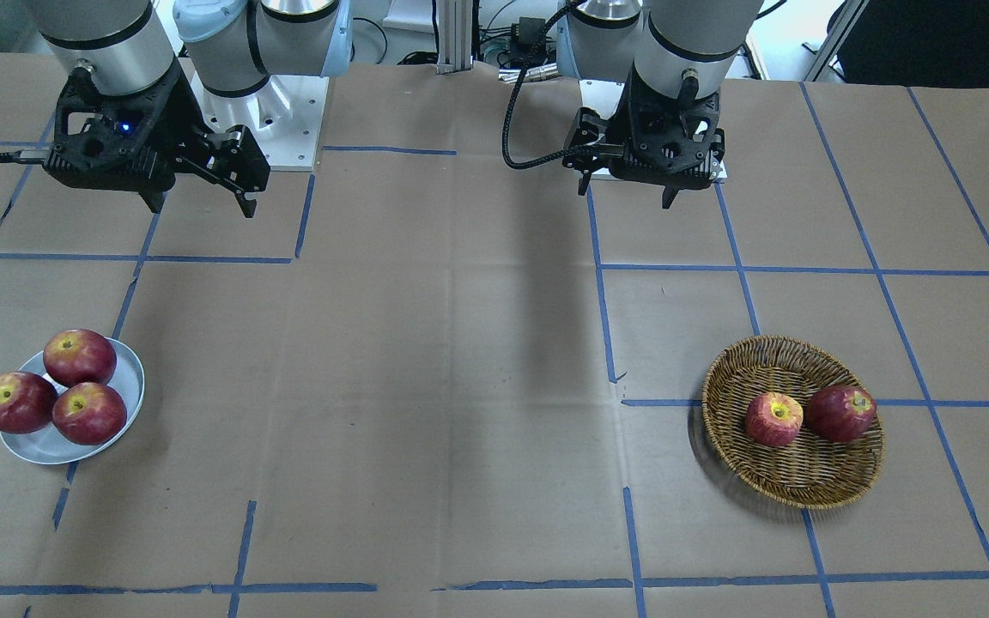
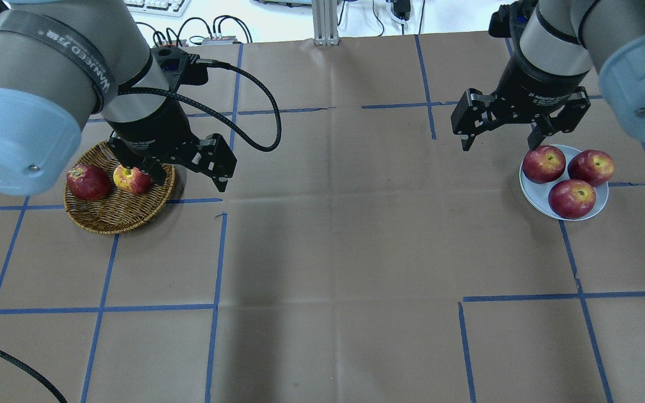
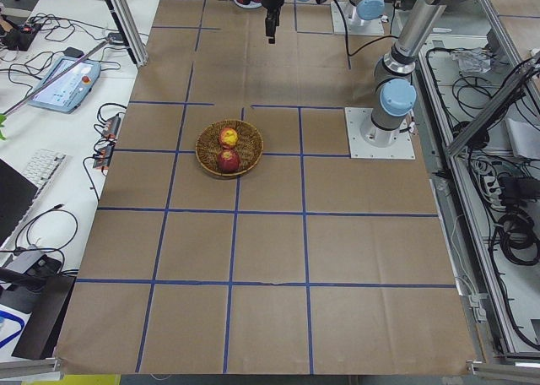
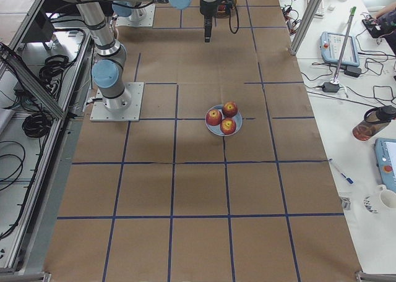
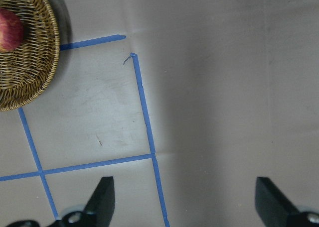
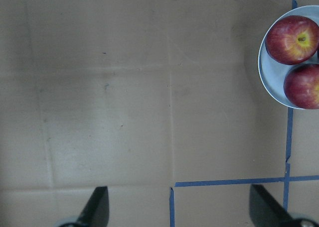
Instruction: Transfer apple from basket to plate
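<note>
The wicker basket (image 1: pixel 769 348) (image 2: pixel 115 224) holds two apples: the paler pinkish-red apple (image 1: pixel 774 419) (image 2: pixel 131 179) and a darker red one (image 1: pixel 840 413) (image 2: pixel 88 182). The grey-blue plate (image 1: pixel 39 446) (image 2: pixel 531 190) holds three dark red apples. My left gripper (image 1: pixel 627 196) (image 2: pixel 188 179) is open and empty, high above the table beside the basket; its wrist view shows the basket (image 5: pixel 35 53) and the apple (image 5: pixel 9 30) at top left. My right gripper (image 1: pixel 201 209) (image 2: pixel 499 145) is open and empty, high beside the plate (image 6: pixel 271 82).
Brown paper with blue tape lines covers the table. The wide middle stretch between basket and plate is bare paper. The arm bases stand at the robot's edge of the table. Cables, keyboards and pendants lie off the table in the side views.
</note>
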